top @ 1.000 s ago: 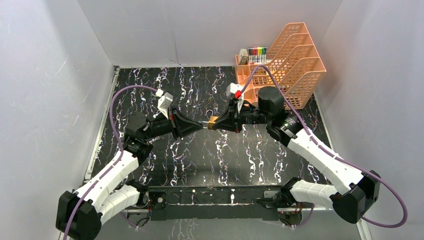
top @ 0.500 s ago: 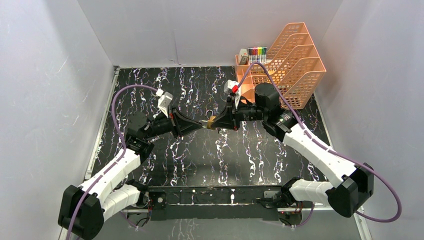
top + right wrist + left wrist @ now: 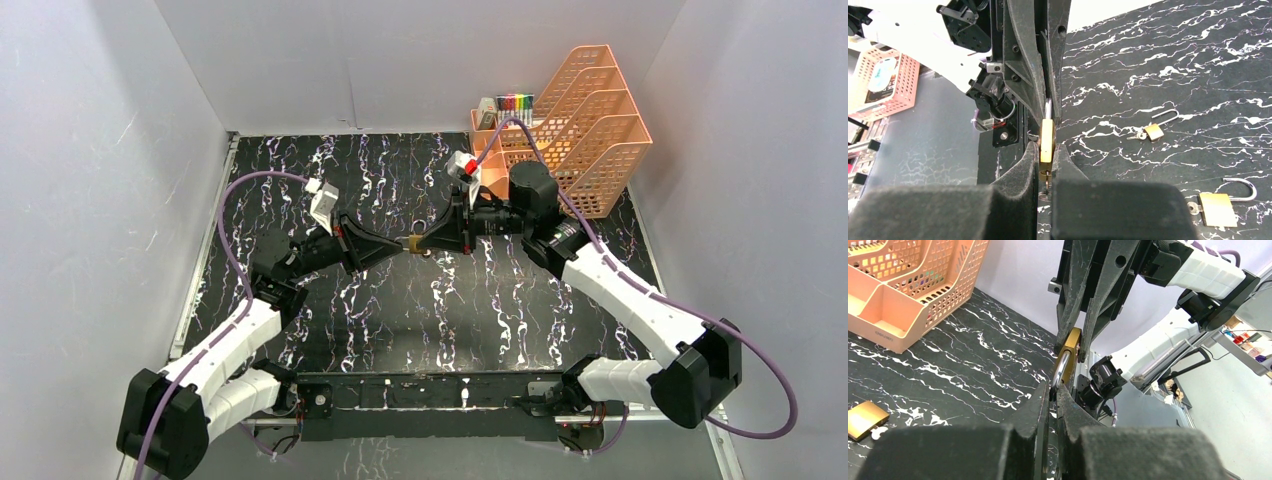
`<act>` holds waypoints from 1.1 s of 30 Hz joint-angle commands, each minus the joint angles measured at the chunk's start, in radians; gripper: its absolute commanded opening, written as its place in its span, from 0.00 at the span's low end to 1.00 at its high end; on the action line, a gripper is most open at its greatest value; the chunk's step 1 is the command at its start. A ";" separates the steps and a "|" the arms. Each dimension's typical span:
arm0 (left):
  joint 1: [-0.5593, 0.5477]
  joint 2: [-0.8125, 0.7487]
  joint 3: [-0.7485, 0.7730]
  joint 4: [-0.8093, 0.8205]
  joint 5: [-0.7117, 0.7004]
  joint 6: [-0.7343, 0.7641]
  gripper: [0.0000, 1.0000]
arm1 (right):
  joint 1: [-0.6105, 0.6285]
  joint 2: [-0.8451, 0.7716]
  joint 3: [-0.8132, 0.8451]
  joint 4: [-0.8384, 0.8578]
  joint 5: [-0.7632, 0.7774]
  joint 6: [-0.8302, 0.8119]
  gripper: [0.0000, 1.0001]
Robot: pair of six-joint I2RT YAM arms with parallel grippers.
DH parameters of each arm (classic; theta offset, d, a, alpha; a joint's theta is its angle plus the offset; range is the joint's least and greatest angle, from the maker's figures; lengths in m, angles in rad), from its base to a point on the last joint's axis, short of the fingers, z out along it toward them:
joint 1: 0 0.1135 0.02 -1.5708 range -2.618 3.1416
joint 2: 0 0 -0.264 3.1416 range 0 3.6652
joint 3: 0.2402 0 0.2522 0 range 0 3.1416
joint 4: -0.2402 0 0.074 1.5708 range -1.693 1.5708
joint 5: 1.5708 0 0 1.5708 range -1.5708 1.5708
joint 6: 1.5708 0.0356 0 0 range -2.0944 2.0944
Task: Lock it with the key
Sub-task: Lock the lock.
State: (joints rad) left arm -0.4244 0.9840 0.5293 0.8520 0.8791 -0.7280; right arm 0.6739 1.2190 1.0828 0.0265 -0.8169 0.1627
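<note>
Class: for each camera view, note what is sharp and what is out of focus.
Left wrist: left claw blurs near the lens; held padlock sharp. Right wrist: right claw likewise soft up close; loose padlock beyond is crisp. Top external: sharp throughout, evenly lit.

Legible text: none you can make out with certainty.
In the left wrist view you'll see a small embossed mark on the front lip of the orange file tray (image 3: pixel 948 280), too small to read. The label in the pink basket (image 3: pixel 905 75) and the print on the marker pack (image 3: pixel 515 103) are blurred.
</note>
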 commanded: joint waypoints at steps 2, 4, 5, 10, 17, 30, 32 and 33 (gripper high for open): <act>-0.040 0.019 -0.015 0.110 0.047 -0.036 0.00 | 0.035 0.044 0.015 0.275 -0.047 0.089 0.00; -0.044 0.025 -0.017 0.125 0.045 -0.042 0.00 | 0.038 0.053 0.009 0.293 -0.050 0.101 0.00; -0.045 0.028 -0.017 0.133 0.042 -0.045 0.00 | 0.039 0.057 0.005 0.300 -0.050 0.105 0.00; -0.053 0.055 -0.019 0.213 0.037 -0.080 0.00 | 0.062 0.073 -0.007 0.298 -0.029 0.099 0.00; -0.057 0.100 -0.013 0.336 0.036 -0.144 0.00 | 0.082 0.089 -0.024 0.294 -0.010 0.086 0.00; -0.056 0.063 -0.059 0.337 0.027 -0.129 0.00 | 0.068 0.009 0.032 0.110 0.061 -0.053 0.12; -0.053 0.054 -0.064 0.323 0.025 -0.124 0.00 | 0.053 -0.020 0.034 0.085 0.079 -0.073 0.34; -0.051 0.050 -0.066 0.315 0.024 -0.121 0.00 | 0.044 -0.042 0.032 0.078 0.086 -0.081 0.44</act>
State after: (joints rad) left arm -0.4213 1.0679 0.4637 1.0988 0.8539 -0.8577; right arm 0.6853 1.2240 1.0649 0.0956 -0.7704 0.1524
